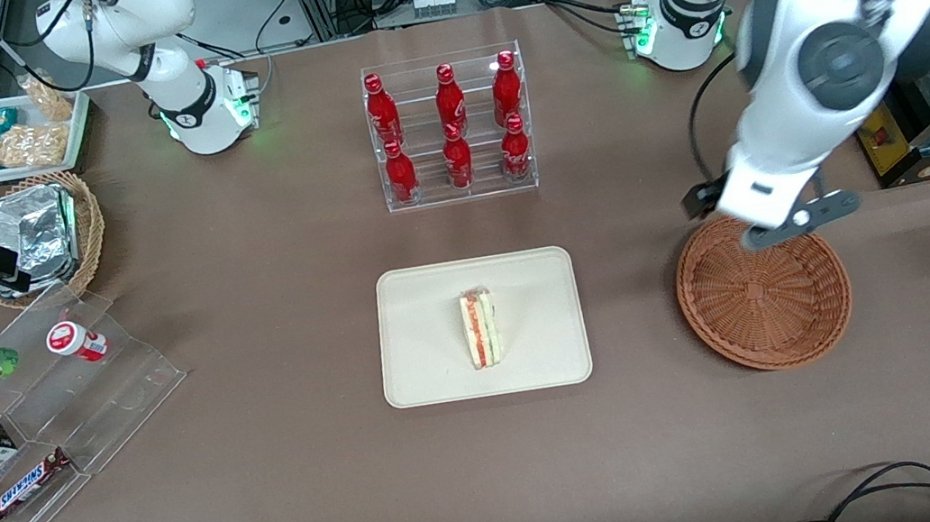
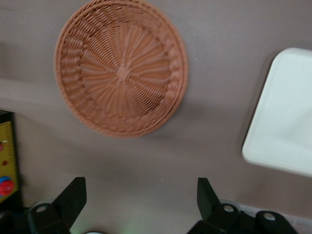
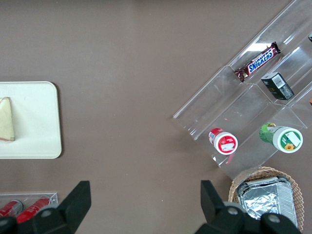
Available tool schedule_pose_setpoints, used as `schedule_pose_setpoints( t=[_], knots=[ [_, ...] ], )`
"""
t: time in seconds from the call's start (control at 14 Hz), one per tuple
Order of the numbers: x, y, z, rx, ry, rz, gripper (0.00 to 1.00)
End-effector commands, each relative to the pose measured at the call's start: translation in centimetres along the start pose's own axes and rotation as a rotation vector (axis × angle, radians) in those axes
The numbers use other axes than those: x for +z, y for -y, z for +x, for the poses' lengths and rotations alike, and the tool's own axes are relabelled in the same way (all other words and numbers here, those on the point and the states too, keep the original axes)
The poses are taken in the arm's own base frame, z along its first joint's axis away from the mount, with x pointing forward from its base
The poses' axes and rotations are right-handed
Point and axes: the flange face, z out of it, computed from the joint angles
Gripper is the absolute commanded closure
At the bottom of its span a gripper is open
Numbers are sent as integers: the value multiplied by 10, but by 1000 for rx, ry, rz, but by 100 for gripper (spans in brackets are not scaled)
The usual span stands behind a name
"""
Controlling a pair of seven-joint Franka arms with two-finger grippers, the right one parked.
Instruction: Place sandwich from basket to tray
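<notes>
Sandwich point(image 1: 481, 328) on tray point(image 1: 416, 304); pincer point(image 2: 140, 201) spread wide, empty, above basket point(image 1: 764, 303).

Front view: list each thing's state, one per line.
Sandwich: lying on the tray.
Tray: flat on the table, holding only the sandwich.
Basket: empty, upright.
Hand: open, holding nothing, raised over the basket's rim.
Bottles: upright in the clear rack, capped.

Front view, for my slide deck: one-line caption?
Sandwich rests on the tray; open, empty gripper hovers over the bare basket.
</notes>
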Motion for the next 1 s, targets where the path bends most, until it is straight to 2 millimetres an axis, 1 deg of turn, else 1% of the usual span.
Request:
schedule_pose_setpoints(
  t=[0.0, 0.14, 0.21, 0.29, 0.43, 0.5, 0.57, 0.64, 0.71, 0.79, 0.93],
  knots=[
    [-27, 31, -22, 107, 24, -37, 0],
    [-36, 37, -24, 114, 19, -37, 0],
    [-42, 43, -29, 119, 18, -47, 0],
    [-43, 42, -30, 121, 19, -47, 0],
    [-40, 67, -20, 75, 27, -54, 0],
    [-43, 63, -23, 109, 19, -57, 0],
    [-41, 76, -18, 99, 23, -58, 0],
    [-44, 73, -21, 117, 17, -58, 0],
    [-44, 82, -18, 100, 17, -58, 0],
    [-46, 77, -20, 106, 12, -56, 0],
    [-48, 80, -22, 99, 8, -52, 0]
  ],
)
